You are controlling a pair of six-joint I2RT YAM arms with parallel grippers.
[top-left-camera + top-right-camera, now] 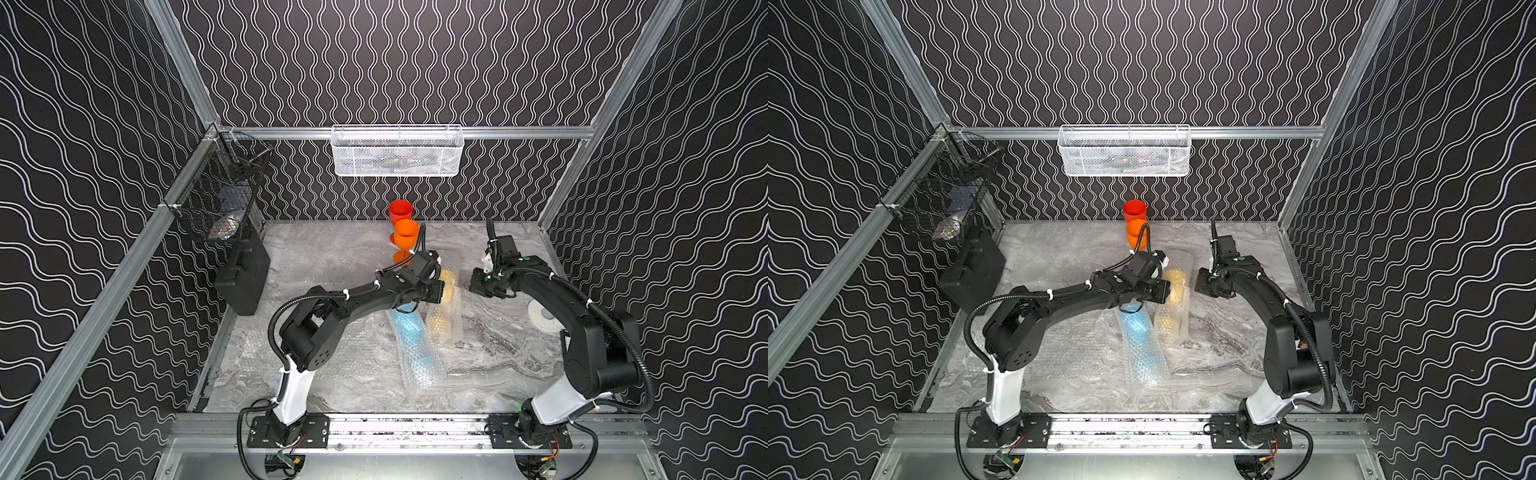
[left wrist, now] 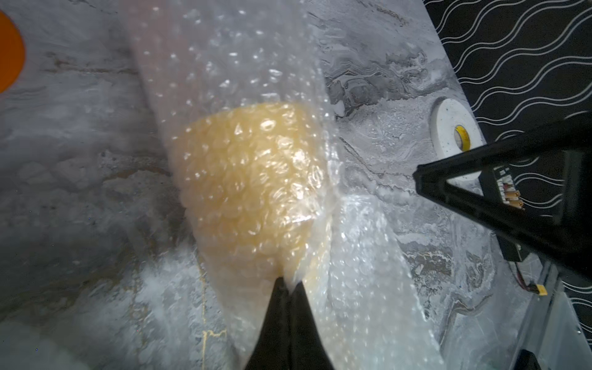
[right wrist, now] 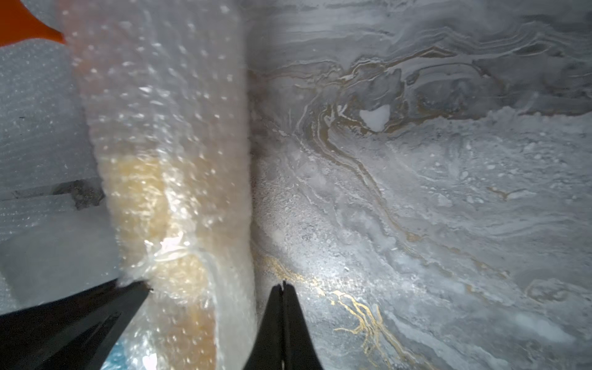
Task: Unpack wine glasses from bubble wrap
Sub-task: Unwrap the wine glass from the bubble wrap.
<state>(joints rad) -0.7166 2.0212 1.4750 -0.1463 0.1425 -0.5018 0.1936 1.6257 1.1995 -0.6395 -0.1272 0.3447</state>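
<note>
A red wine glass (image 1: pixel 400 212) and an orange one (image 1: pixel 405 237) stand upright and bare at the back of the table. Two bubble wrap rolls lie mid-table, one showing yellow (image 1: pixel 444 307) (image 1: pixel 1173 307) and one showing light blue (image 1: pixel 415 349) (image 1: pixel 1142 349). My left gripper (image 2: pixel 290 283) is shut, pinching an outer fold of the yellow roll's bubble wrap (image 2: pixel 250 179). My right gripper (image 3: pixel 283 283) is shut on nothing and hovers over bare table just beside that roll (image 3: pixel 166 192). In both top views the two grippers face each other across the yellow roll.
Flat bubble wrap sheets (image 1: pixel 316 249) cover the table's back left. A white tape roll (image 1: pixel 542 318) lies by the right arm. A black case (image 1: pixel 245 274) leans at the left wall under a black wire basket (image 1: pixel 216 195). A white mesh basket (image 1: pixel 397 151) hangs on the back wall.
</note>
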